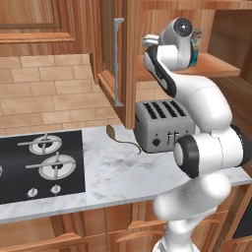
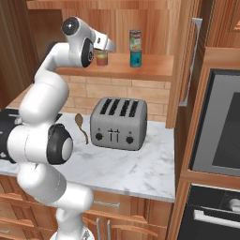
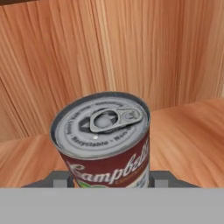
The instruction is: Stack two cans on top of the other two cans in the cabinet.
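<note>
My jaws clamped on silver-topped red-labelled tin (image 3: 103, 140), upright, on cabinet shelf (image 2: 150, 68).

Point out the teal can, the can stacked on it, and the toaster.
Teal can (image 2: 136, 58): right base view, label side.
Stacked can (image 2: 135, 40): right base view, pale label.
Toaster (image 2: 116, 132): right base view, front face.
</note>
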You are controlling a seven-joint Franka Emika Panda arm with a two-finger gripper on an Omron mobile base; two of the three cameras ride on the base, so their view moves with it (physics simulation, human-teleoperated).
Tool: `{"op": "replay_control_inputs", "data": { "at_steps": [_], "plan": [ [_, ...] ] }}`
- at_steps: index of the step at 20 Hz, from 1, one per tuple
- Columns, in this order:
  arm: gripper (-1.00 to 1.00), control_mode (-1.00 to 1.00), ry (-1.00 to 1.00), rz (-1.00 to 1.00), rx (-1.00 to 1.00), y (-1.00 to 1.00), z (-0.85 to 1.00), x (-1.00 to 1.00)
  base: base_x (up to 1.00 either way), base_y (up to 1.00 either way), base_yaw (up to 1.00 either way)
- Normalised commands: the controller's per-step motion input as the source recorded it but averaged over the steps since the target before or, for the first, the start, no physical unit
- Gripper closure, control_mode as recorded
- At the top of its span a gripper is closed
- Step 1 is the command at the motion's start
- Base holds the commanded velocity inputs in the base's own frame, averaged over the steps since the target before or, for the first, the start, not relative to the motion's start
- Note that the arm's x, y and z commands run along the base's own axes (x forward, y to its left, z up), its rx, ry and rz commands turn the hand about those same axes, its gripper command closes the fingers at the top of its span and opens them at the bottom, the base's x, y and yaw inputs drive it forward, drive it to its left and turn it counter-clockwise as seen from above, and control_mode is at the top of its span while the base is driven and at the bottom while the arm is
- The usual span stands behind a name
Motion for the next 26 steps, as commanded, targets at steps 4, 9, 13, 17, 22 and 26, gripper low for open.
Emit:
{"op": "replay_control_inputs", "data": {
  "at_steps": [4, 9, 13, 17, 22, 26],
  "plan": [
    [1.00, -1.00, 0.02, 0.02, 0.00, 0.02, 0.03, 0.16, 0.00, 0.00, 0.00],
    [1.00, -1.00, 0.01, 0.03, 0.00, 0.00, 0.04, 0.11, 0.00, 0.00, 0.00],
    [1.00, -1.00, 0.00, 0.03, 0.00, 0.00, 0.01, 0.00, 0.00, 0.00, 0.00],
    [1.00, -1.00, 0.00, 0.02, 0.00, 0.00, 0.00, 0.00, 0.00, 0.00, 0.00],
    [1.00, -1.00, 0.02, 0.01, -0.02, 0.00, -0.01, 0.06, 0.00, 0.00, 0.00],
    [1.00, -1.00, 0.02, 0.01, -0.03, 0.00, -0.01, 0.08, 0.00, 0.00, 0.00]
  ]
}}
